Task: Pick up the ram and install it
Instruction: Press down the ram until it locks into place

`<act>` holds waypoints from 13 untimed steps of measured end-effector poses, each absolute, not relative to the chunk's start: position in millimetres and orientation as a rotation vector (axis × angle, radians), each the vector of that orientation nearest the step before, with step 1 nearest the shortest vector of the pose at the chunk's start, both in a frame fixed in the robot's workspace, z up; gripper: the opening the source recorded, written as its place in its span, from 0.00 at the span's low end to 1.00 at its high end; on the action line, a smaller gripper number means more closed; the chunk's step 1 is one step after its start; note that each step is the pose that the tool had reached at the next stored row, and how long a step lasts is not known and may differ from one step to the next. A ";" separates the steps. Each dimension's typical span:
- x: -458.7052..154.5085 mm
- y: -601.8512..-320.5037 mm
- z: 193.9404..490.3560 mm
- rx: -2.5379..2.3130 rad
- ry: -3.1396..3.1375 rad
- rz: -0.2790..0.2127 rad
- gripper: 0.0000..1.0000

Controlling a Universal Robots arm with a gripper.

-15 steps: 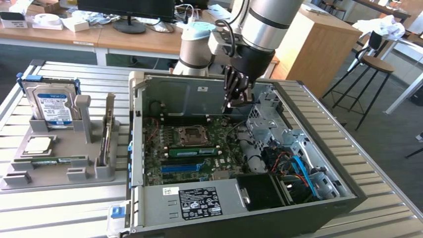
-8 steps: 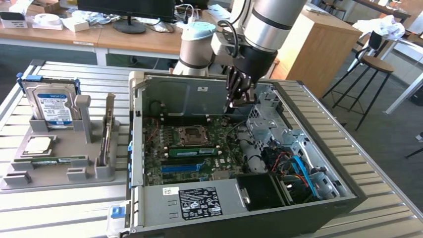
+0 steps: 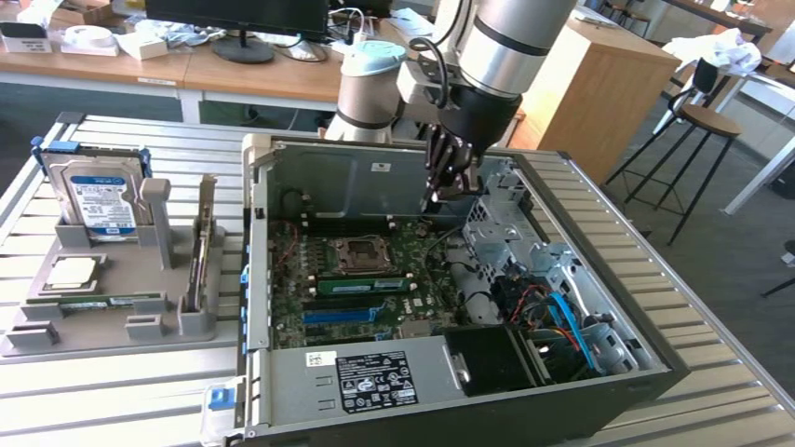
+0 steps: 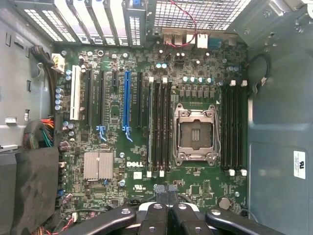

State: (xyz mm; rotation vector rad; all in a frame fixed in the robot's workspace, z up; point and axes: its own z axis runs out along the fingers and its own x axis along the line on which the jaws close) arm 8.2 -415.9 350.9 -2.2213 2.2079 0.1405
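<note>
One ram (image 3: 360, 284) stands seated in the motherboard slot farthest out of the bank beside the one processor socket (image 3: 360, 251), inside the one open case (image 3: 646, 372). It is a long, narrow, bright green stick on edge; its label cannot be made out. A second green stick (image 3: 110, 300) lies along the grey holder (image 3: 125, 326) on the table (image 3: 125, 400), just in front of the one silver processor (image 3: 73, 272). One blue-labelled hard drive (image 3: 102, 200) stands behind. The fingers (image 3: 437, 182) hang above the motherboard, pressed together and holding nothing; the wrist view shows their tips (image 4: 160, 193) closed.
</note>
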 end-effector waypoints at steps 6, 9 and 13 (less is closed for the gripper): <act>8.2 -415.9 347.5 -2.221 2.208 0.140 0.10; 8.2 -415.9 344.3 -2.221 2.208 0.140 0.10; 8.2 -415.9 339.1 -2.221 2.208 0.140 0.10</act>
